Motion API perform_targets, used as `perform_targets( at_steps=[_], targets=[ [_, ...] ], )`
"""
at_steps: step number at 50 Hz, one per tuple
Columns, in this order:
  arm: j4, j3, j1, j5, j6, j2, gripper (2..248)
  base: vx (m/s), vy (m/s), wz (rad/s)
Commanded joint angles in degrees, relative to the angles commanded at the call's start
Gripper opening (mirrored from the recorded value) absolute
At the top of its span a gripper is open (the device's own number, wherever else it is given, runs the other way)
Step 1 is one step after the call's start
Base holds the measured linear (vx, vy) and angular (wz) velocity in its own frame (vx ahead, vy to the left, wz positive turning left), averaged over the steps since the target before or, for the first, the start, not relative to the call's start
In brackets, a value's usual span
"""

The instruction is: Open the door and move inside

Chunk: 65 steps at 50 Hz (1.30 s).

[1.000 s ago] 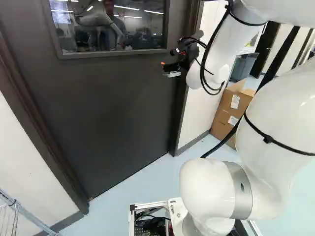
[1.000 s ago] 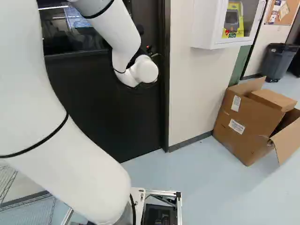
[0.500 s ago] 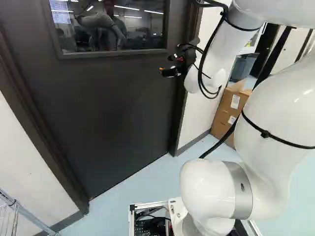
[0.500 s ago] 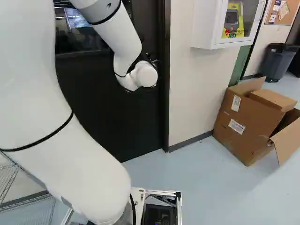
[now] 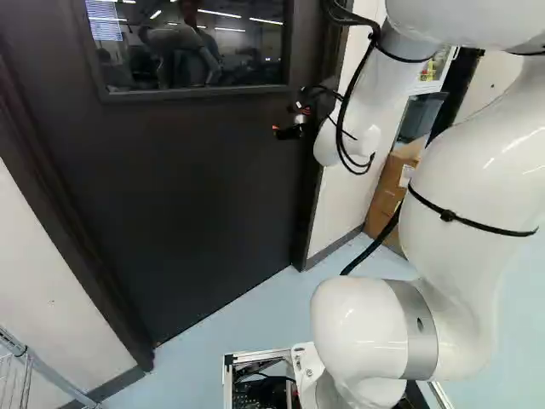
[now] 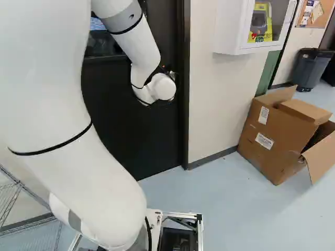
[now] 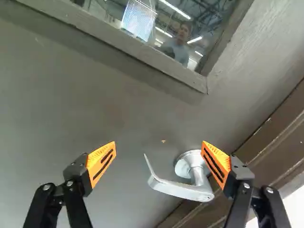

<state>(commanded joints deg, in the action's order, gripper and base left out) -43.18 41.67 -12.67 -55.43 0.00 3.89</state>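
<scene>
We had the pincer spread wide, facing the lever handle, seemingly untouched; rigid, smooth, likely sprung, it wanted gripping well out from its rose.

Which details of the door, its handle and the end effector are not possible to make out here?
- Handle, right base view: hidden behind the arm.
- Contact between end effector and handle, wrist view: they overlap, depth unclear.
- Door top, both base views: cut off by the upper edge.
- Beyond the window, left base view: reflections mask it.
</scene>
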Motion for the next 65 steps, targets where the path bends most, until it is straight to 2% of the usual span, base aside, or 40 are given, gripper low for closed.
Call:
perform_targets(
  at_steps=[15, 65],
  targets=[
    [0.0, 0.3, 1.5, 0.0, 0.0, 2.3, 247, 0.0, 0.0, 0.0],
    [0.0, -2.3, 2.6, 0.0, 0.0, 6.6, 247, 0.0, 0.0, 0.0]
  ],
)
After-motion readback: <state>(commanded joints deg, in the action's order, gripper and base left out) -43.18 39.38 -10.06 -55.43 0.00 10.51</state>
